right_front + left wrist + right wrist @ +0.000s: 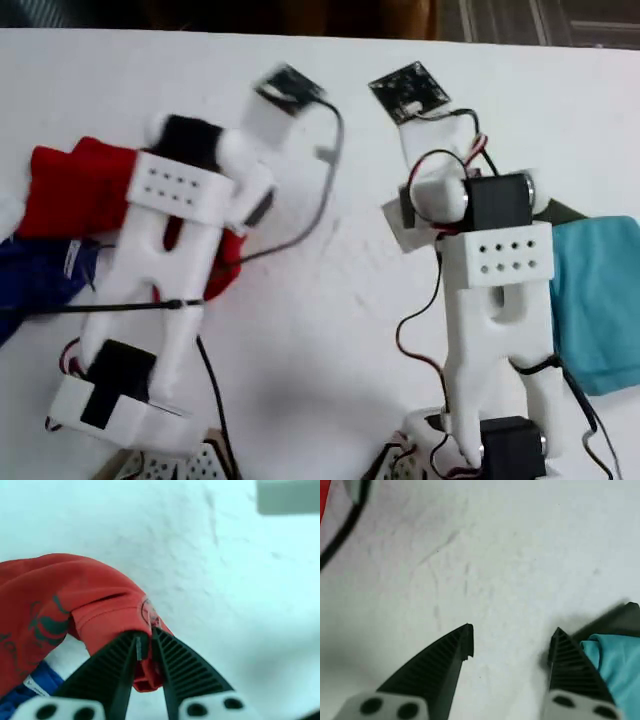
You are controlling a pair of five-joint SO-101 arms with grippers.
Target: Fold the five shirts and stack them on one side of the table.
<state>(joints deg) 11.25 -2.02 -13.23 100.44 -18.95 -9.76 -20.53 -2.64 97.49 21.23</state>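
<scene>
Currently the left claw is pinching a fold of the red shirt, which lies at the table's left, touching a blue shirt. The right claw is spread wide above the tabletop, with a teal shirt just to its right.

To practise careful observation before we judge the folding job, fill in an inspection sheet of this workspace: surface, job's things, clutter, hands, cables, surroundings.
Surface: white table, with faint marks in the wrist views.
Job's things: red shirt bunched at the left side, beside a blue shirt; teal shirt at the right edge, with a dark cloth showing at its far side.
Clutter: nothing seen.
Hands: left hand shut on a fold of the red shirt; right hand open over the table, next to the teal shirt.
Cables: black cable loops beside the left arm; wires hang along the right arm.
Surroundings: dark strip beyond the far table edge; its details cannot be told.
</scene>
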